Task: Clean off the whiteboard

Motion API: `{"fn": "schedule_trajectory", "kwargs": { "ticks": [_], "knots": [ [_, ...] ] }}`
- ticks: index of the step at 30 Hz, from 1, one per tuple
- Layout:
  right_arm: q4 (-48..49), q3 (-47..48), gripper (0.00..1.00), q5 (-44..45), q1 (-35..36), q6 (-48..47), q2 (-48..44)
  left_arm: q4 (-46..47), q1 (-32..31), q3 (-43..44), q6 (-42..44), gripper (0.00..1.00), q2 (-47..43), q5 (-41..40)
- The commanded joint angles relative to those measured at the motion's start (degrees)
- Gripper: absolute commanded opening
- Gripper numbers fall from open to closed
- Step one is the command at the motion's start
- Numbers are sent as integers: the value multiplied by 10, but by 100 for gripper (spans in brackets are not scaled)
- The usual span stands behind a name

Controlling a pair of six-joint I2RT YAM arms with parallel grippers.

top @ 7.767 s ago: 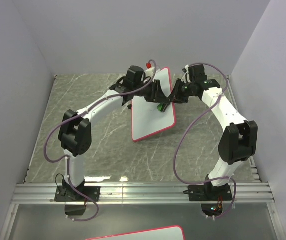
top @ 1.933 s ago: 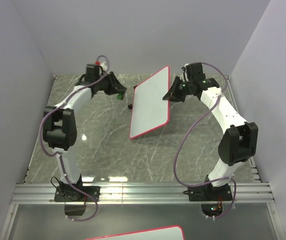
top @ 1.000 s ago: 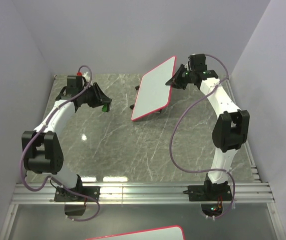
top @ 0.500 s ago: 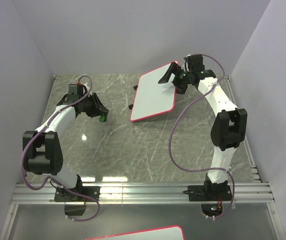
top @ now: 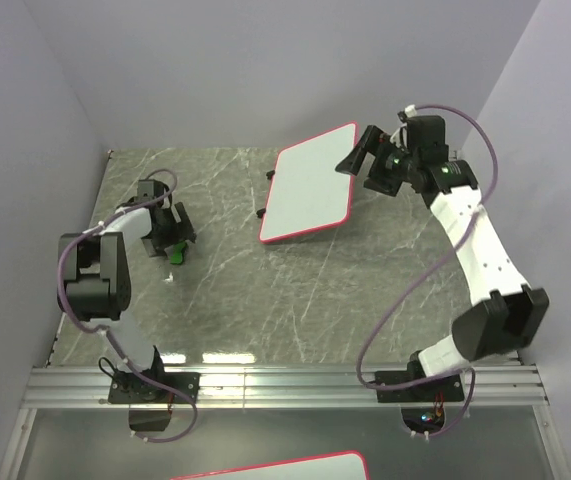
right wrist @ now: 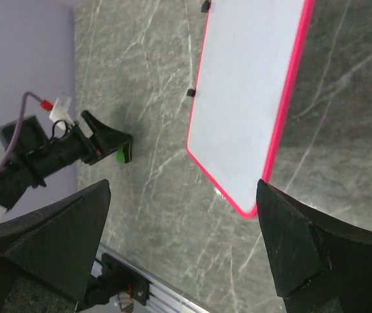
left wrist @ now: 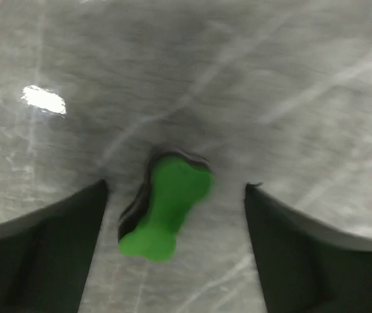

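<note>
Left pincer (top: 172,243) points down at the desk (top: 265,310) close to its left edge, fingers (left wrist: 42,241) spread to either side of a green eraser (left wrist: 163,208). The eraser lies on the desk between them with a gap on each side, touched by neither finger.

Right pincer (top: 367,168) hangs spread wide with nothing between its fingers (right wrist: 49,241). It is above the far right corner of the whiteboard (top: 310,182) and clear of it.

The whiteboard sits toward the far edge of the desk, a little right of the middle. It is turned askew to the desk's edges, its long sides running from near left to far right. Its white face is up and shows no marks, and a red rim runs all round it. Two small black feet (top: 270,175) poke out along its left side. Whether it lies quite flat or slightly raised, I cannot tell. Eraser and whiteboard are well apart.
</note>
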Motion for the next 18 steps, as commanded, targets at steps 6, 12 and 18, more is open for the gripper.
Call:
{"fn": "schedule_trajectory", "kwargs": {
  "ticks": [6,12,18],
  "knots": [
    [-13,-112,100,65,2,-10,-153,9,16,14,-11,100,-11,-18],
    [-22,-203,100,90,2,-8,-274,-11,15,4,-28,99,-117,-44],
    [-25,-262,100,97,2,7,-365,-1,13,-40,-39,99,-246,46]
  ]
}}
